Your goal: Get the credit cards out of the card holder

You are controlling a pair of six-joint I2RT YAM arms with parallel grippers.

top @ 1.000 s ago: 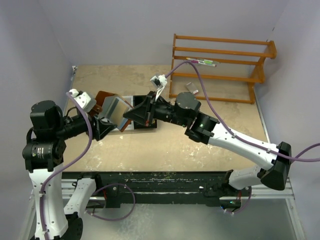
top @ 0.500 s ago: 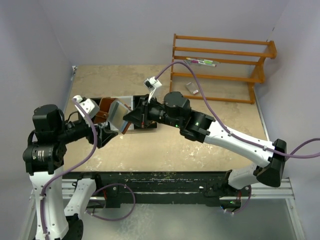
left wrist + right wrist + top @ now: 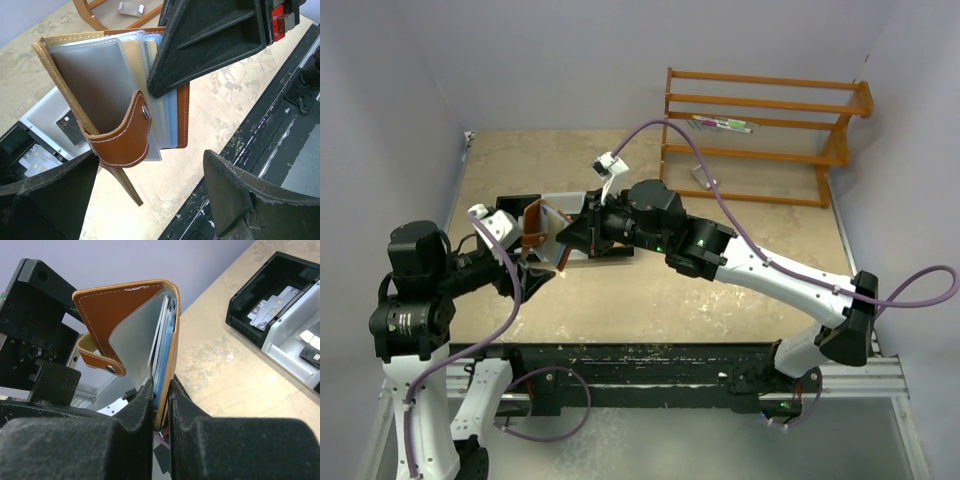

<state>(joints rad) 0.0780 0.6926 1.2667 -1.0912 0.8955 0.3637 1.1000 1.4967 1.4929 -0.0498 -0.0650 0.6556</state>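
The brown leather card holder (image 3: pixel 542 226) hangs open in the air over the table's left side. My right gripper (image 3: pixel 568 236) is shut on one cover and the sleeves behind it, as the right wrist view (image 3: pixel 161 385) shows. A light blue card (image 3: pixel 162 347) shows edge-on inside the holder (image 3: pixel 125 310). In the left wrist view the holder (image 3: pixel 95 75) shows clear sleeves, a pale tan card (image 3: pixel 131 52) and its snap tab (image 3: pixel 125 135). My left gripper (image 3: pixel 152 172) is open and empty just below it, and it also shows from above (image 3: pixel 523 268).
A black-and-white compartment tray (image 3: pixel 508 206) lies under and behind the holder, with loose cards in it (image 3: pixel 272 302). An orange wooden rack (image 3: pixel 760 130) stands at the back right. The table's near edge and black rail are close below my left gripper.
My right gripper has turned the card holder a little. My left gripper has opened wider, staying close to the holder.
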